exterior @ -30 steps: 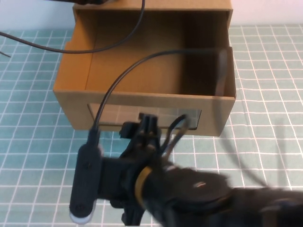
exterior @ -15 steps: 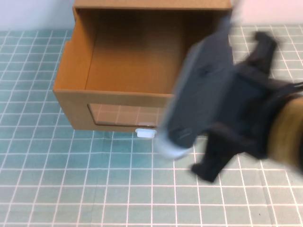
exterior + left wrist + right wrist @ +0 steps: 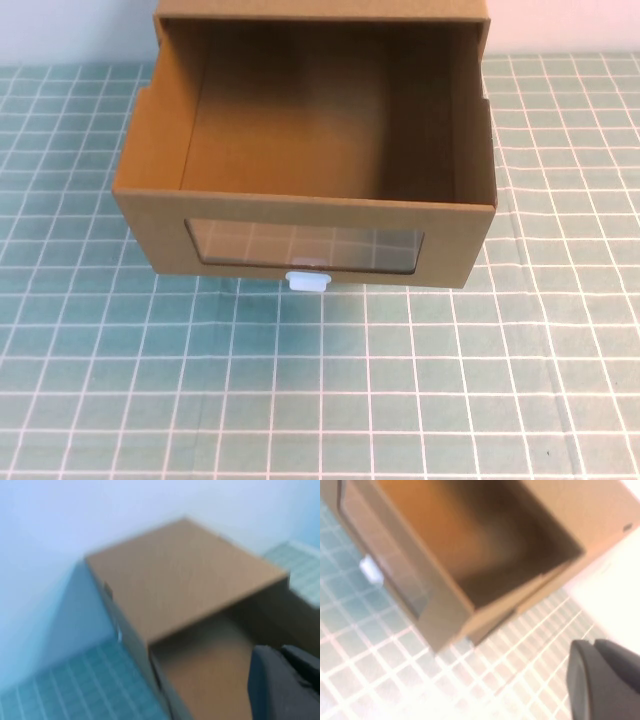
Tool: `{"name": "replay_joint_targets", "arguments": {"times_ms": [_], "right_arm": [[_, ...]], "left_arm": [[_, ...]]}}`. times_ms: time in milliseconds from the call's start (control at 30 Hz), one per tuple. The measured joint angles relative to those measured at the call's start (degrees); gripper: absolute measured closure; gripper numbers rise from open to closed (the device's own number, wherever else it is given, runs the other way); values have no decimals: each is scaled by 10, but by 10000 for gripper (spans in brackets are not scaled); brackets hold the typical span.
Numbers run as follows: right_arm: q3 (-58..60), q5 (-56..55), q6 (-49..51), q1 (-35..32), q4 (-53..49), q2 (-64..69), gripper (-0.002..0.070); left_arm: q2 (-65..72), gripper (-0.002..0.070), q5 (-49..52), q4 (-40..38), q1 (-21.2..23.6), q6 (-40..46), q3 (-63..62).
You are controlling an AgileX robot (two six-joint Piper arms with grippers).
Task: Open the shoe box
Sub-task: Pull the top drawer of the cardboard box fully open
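Box: the box sits at the far middle of the desk, on the teal grid, and it's open, with the tray slid out toward me from the sleeve.
Tray: bare brown cardboard inside, walls upright, right side in shadow.
Front: there's a clear window in the near wall and a small white tab just under it, at the lower edge.
Right gripper: my right gripper is raised, clear of the box, looking down on the open tray. It's closed right up with nothing in it.
Left gripper: my left gripper is up by the sleeve end, above its flat top. Open or closed, I cannot tell.
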Motion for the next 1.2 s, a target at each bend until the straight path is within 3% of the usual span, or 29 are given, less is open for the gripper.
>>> {"name": "replay_joint_targets", "arguments": {"times_ms": [233, 600, 1200], "right_arm": [[123, -12, -5, 0, 70, -110, 689], [222, -23, -5, 0, 144, -153, 689], [226, -19, -5, 0, 168, -153, 689]], "left_arm": [[-186, 679, -2, 72, 0, -47, 250], [-412, 678, -159, 85, 0, -168, 608], [-441, 678, -200, 87, 0, -173, 754]]}}
